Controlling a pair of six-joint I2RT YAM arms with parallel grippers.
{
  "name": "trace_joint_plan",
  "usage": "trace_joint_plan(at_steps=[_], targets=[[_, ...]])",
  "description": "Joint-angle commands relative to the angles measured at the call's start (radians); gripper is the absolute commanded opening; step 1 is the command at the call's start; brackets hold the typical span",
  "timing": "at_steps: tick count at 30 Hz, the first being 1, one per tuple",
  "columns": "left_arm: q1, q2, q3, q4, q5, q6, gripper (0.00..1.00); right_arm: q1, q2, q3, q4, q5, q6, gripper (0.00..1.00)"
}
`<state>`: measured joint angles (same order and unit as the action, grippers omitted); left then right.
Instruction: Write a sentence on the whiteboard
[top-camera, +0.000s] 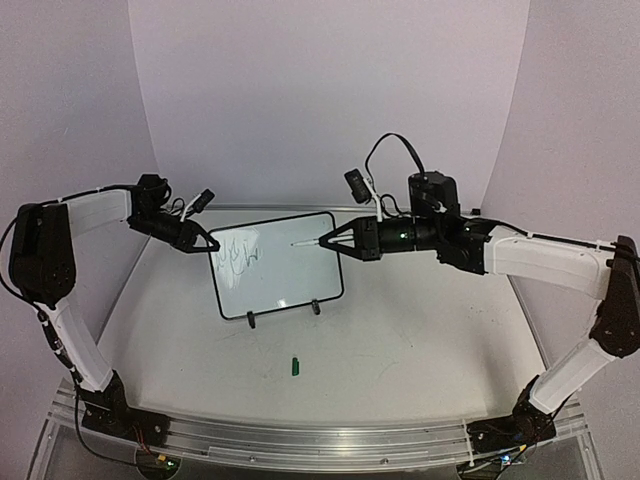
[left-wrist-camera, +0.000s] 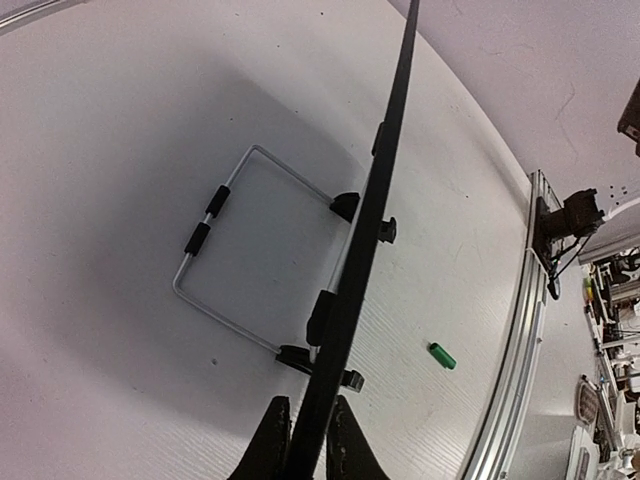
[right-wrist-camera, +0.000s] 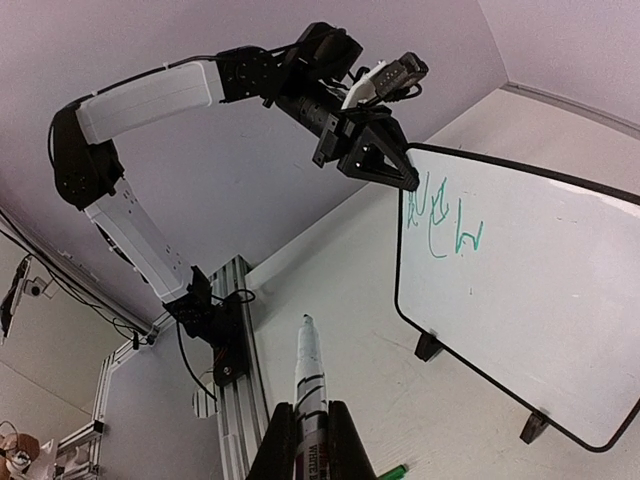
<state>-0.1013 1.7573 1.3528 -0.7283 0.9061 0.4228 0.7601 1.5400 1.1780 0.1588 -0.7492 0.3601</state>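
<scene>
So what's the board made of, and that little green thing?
The whiteboard looks like a smooth, shiny white coated panel in a thin black frame, probably plastic. The green cap seems smooth plastic; too small to be sure.

soft even light, faint shadows, fisheye-bent wrist views.

Pale lilac walls (top-camera: 330, 100), white tabletop (top-camera: 420, 340), aluminium rail (top-camera: 300, 440) along near edge
</scene>
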Motion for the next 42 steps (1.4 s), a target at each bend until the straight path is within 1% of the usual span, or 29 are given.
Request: trace_joint_plan(at_steps=[1, 5, 11, 16, 23, 27, 35, 42], targets=[[0.005, -0.033, -0.017, -0.011, -0.021, 0.079, 0.09, 0.004, 0.012, -0.015, 0.041, -0.018, -0.001, 0.00], [0.005, -0.055, -0.057, 0.000, -0.036, 0.105, 0.06, 0.004, 0.022, -0.020, 0.041, -0.016, -0.007, 0.00], [0.003, -0.083, -0.099, 0.024, -0.002, 0.091, 0.01, 0.004, 0.045, -0.016, 0.045, 0.003, -0.010, 0.00], [0.003, -0.097, -0.094, -0.009, 0.033, 0.093, 0.00, 0.015, 0.045, -0.016, 0.043, 0.114, -0.010, 0.00], [0.003, -0.094, -0.092, -0.045, 0.036, 0.109, 0.00, 0.024, 0.080, 0.004, 0.044, 0.251, 0.013, 0.00], [0.003, -0.089, -0.084, -0.065, 0.023, 0.114, 0.00, 0.024, 0.115, 0.037, 0.042, 0.272, 0.027, 0.00], [0.002, -0.115, -0.094, -0.040, -0.012, 0.093, 0.00, 0.025, 0.192, 0.114, 0.039, 0.290, 0.009, 0.00], [0.002, -0.146, -0.105, -0.027, -0.018, 0.090, 0.00, 0.026, 0.287, 0.220, 0.022, 0.263, -0.018, 0.00]])
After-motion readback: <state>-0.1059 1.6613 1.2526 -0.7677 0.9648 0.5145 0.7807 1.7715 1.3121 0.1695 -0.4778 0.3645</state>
